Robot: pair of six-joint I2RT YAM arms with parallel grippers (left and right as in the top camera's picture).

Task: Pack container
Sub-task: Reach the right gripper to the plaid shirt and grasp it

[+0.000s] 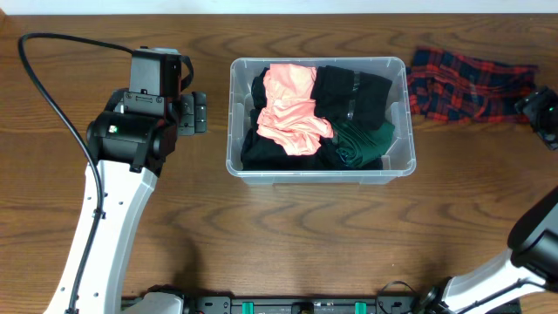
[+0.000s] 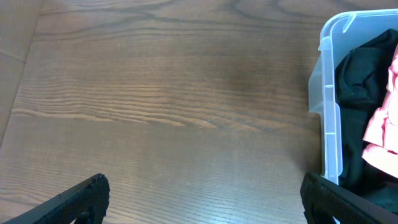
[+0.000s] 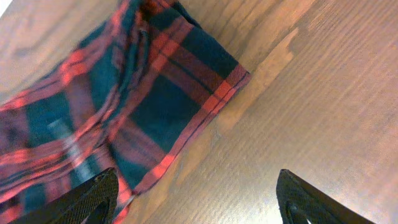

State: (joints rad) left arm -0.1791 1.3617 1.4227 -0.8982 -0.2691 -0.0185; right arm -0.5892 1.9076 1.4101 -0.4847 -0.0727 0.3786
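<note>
Item: clear rectangular plastic container (image 1: 319, 175) with rounded corners, at the middle of the table, toward its far edge.

Contents: crumpled coral-pink garment (image 1: 292, 109), black clothing (image 1: 353, 92), dark green folded cloth (image 1: 362, 144).

Surroundings:
- A red-and-navy plaid cloth (image 1: 466, 83) lies rumpled just right of the container, outside it.
- The left gripper (image 1: 193, 113) is near the container's left wall, with its jaws spread wide and empty.
- The right gripper (image 1: 545, 109) is at the plaid cloth's right end, with its jaws also spread and holding nothing.
- A black cable (image 1: 52, 96) loops behind the left arm.

Surface: dark brown wood-grain table (image 1: 305, 244).
</note>
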